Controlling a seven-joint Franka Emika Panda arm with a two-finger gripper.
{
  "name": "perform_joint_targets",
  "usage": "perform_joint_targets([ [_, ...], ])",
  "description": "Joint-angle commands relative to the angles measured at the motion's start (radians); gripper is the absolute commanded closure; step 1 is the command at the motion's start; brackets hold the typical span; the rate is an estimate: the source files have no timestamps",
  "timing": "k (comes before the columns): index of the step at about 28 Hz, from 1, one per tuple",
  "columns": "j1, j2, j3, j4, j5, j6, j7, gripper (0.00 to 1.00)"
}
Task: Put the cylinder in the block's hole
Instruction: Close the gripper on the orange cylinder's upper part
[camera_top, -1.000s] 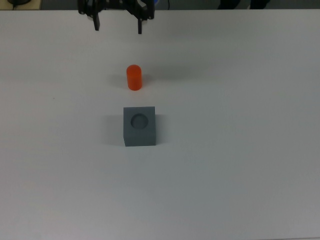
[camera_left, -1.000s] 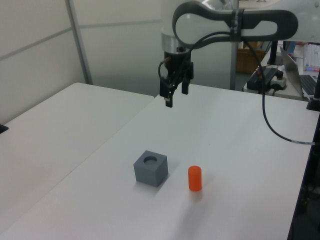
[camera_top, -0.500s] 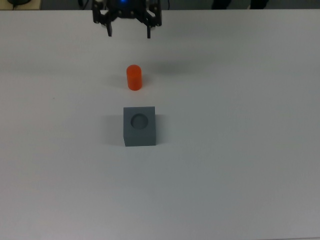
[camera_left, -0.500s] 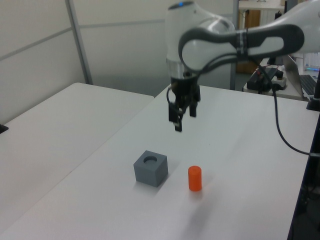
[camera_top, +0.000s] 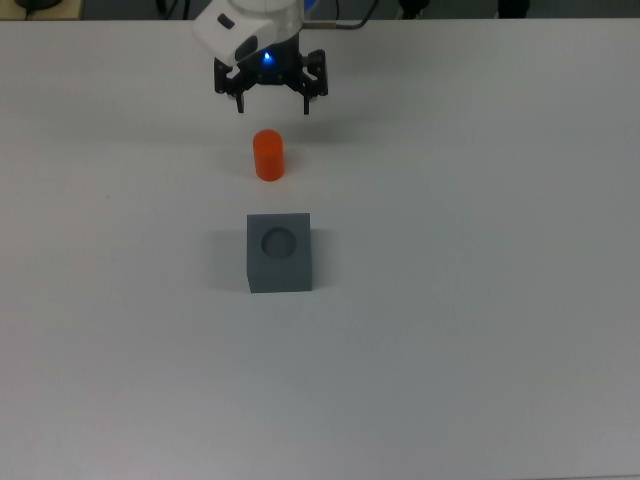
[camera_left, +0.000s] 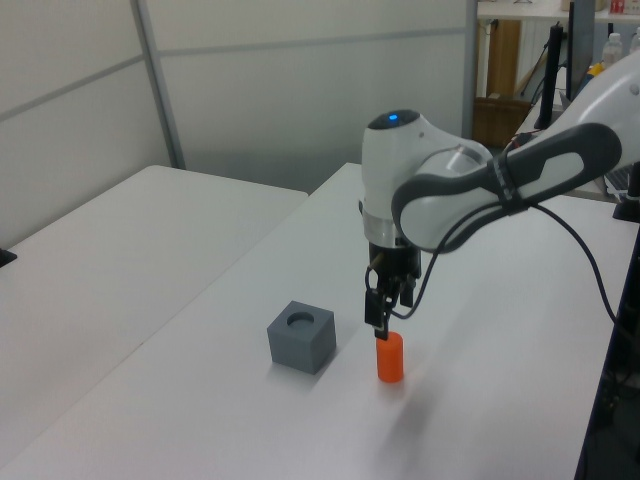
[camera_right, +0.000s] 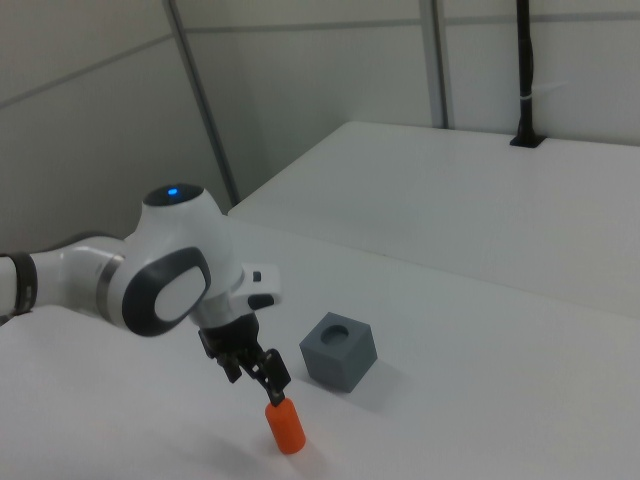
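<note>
Item: gripper (camera_top: 271, 103). Over the last second you have brought it down from high at the far edge of the tabletop (camera_top: 480, 330) to a station just above and a little behind the cylinder. Jaws spread, holding nothing, wide enough to take the cylinder between them. By my judgement the approach is nearly done; the grasp is not yet made.

Item: cylinder (camera_top: 268, 155). Orange, upright on the tabletop, unmoved over that second. It sits below the jaws and slightly toward the block side of them, not touched.

Item: block (camera_top: 279, 251). Dark grey, hole up and unfilled, unmoved. It lies beyond the cylinder from the jaws, apart from both.

Views, for your reference:
- Top view: shows both fingers clear of the cylinder and the gap between them; it gives no height.
- Left view: shows the fingertip (camera_left: 373, 316) low, just over the cylinder's (camera_left: 389, 357) top, with the block (camera_left: 301, 336) off to the left view's left; the jaw gap is hidden edge-on.
- Right view: shows the gripper (camera_right: 268, 383) tilted in close over the cylinder (camera_right: 285, 425), block (camera_right: 338, 350) behind.
</note>
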Motion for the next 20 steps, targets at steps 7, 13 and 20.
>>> perform_joint_targets([
  [7, -0.001, 0.067, -0.005, -0.053, 0.003, 0.142, -0.029, 0.00],
  [13, -0.004, 0.118, -0.005, -0.048, -0.008, 0.188, -0.031, 0.00],
  [20, -0.017, 0.123, -0.007, -0.050, -0.011, 0.182, -0.037, 0.12],
])
